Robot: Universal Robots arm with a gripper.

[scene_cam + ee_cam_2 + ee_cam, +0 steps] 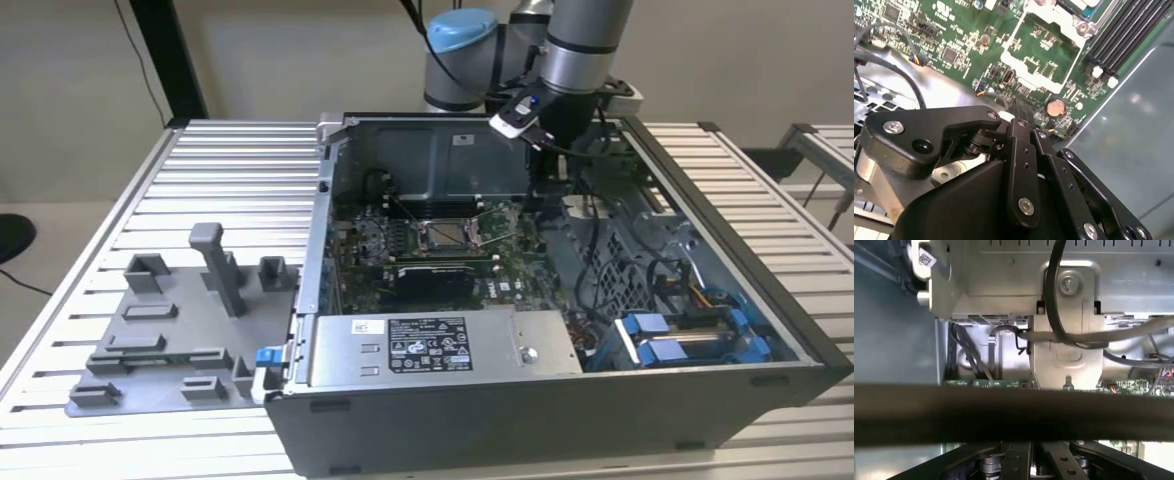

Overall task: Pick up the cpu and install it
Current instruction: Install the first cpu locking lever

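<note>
The cpu is out of view. My gripper point(551, 183) hangs inside the open computer case point(787, 330), toward the exterior view's right of the dark square socket point(447, 233) on the green motherboard point(374, 240). In the second wrist view the gripper point(1015, 107) hovers just above the board beside a silver metal frame point(1013, 64) with green board showing through its window. In the first wrist view the black gripper point(1024, 460) linkages sit below a dark blurred bar point(1014, 415).
A grey fixture point(160, 330) with upright blocks stands on the slatted table point(80, 220) at the exterior view's left. The case holds a power supply point(427, 345), blue-tabbed drive bays point(681, 335), memory slots point(1124, 35) and loose black cables point(1054, 305).
</note>
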